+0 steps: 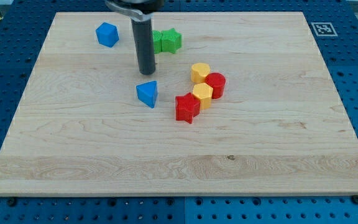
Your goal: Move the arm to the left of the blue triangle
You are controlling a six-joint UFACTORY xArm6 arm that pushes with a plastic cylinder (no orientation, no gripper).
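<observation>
The blue triangle (147,93) lies near the middle of the wooden board (92,143). My tip (146,73) stands just above the triangle toward the view's top, a small gap away. The dark rod rises from it to the view's top edge. A blue cube-like block (107,34) sits at the upper left of the board, left of the rod.
Two green blocks (166,41) lie right of the rod near the top. A cluster to the right of the triangle holds a red star (187,107), a yellow block (202,95), a second yellow block (200,72) and a red cylinder (215,84).
</observation>
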